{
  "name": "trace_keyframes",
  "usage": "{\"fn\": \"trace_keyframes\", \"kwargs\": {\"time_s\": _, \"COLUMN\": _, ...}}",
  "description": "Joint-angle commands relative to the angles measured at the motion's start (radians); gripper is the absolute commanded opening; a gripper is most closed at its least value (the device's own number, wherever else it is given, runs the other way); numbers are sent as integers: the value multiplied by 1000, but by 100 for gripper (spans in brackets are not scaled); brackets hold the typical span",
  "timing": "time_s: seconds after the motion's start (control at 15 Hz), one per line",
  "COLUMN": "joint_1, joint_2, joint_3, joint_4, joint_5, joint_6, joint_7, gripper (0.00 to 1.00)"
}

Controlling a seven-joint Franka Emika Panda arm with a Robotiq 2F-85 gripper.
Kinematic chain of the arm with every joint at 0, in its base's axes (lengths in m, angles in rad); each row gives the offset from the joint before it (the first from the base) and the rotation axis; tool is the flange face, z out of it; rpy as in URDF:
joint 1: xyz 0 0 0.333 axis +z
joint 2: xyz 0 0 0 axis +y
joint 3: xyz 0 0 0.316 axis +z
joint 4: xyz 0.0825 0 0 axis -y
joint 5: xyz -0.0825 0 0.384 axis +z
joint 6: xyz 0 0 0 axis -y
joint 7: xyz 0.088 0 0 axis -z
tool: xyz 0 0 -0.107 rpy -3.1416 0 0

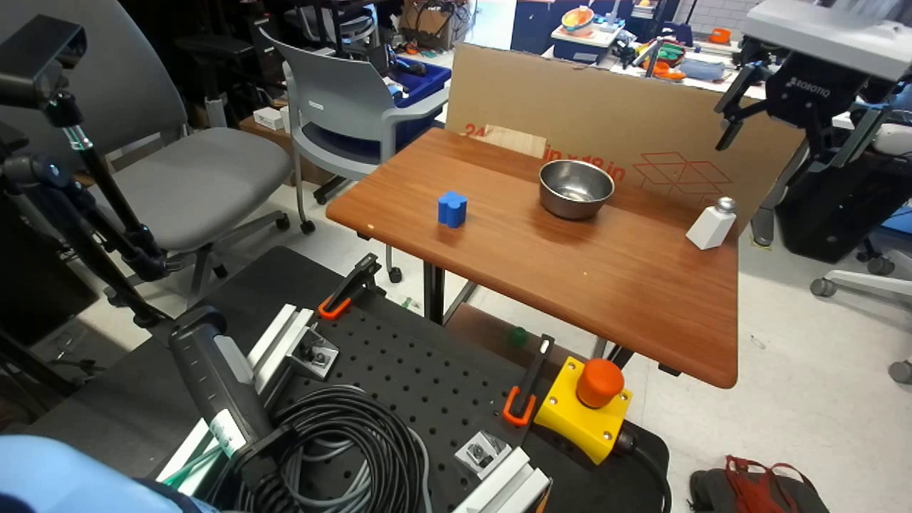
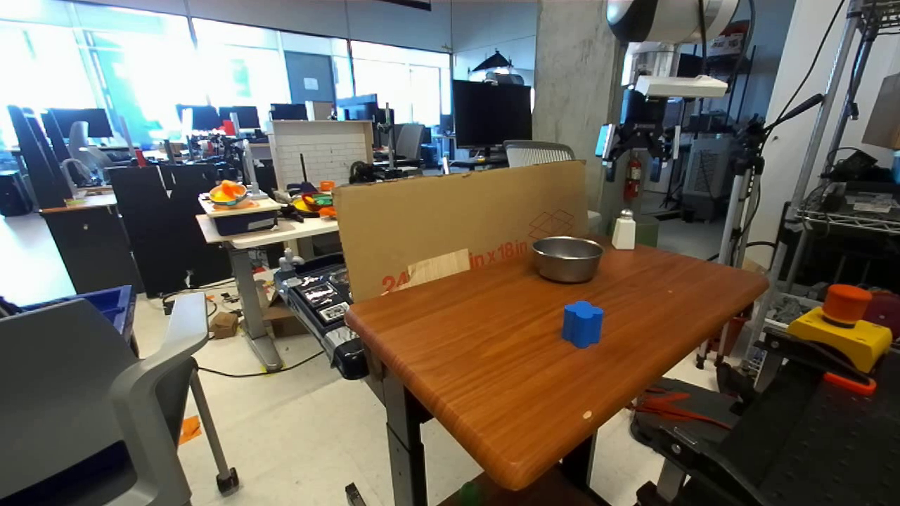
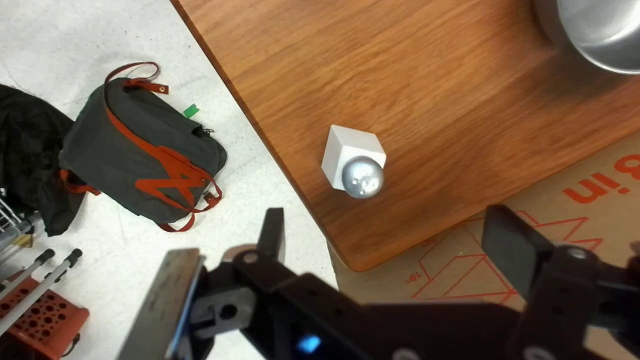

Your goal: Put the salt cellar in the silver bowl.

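Note:
The salt cellar (image 1: 711, 229) is a small white tapered shaker with a silver cap. It stands upright near a corner of the wooden table and also shows in an exterior view (image 2: 624, 232) and the wrist view (image 3: 345, 142). The silver bowl (image 1: 570, 208) stands on the table at a distance from it; it also shows in an exterior view (image 2: 568, 268) and is cut off at the wrist view's upper right (image 3: 602, 32). My gripper (image 3: 385, 215) is open and empty. It hangs above table height near the salt cellar's end, apart from it, in both exterior views (image 1: 759, 162) (image 2: 632, 174).
A blue flower-shaped block (image 1: 452, 210) sits on the table (image 1: 641, 299) on the bowl's far side from the salt cellar. An upright cardboard sheet (image 2: 450, 218) stands along the table's long edge, close to the bowl and salt cellar. A backpack (image 3: 145, 150) lies on the floor.

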State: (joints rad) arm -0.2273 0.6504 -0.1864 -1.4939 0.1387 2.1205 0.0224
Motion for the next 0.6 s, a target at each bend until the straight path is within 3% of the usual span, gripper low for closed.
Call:
{"fn": "trace_keyframes", "kwargs": {"time_s": 0.0, "joint_1": 0, "joint_2": 77, "joint_3": 2, "joint_4": 73, "joint_5": -34, "joint_6": 19, "joint_7": 63, "gripper": 100}}
{"fn": "trace_keyframes", "kwargs": {"time_s": 0.53, "joint_1": 23, "joint_2": 161, "joint_3": -13, "joint_4": 117, "joint_5": -123, "joint_6": -4, "joint_7": 144, "gripper": 100}}
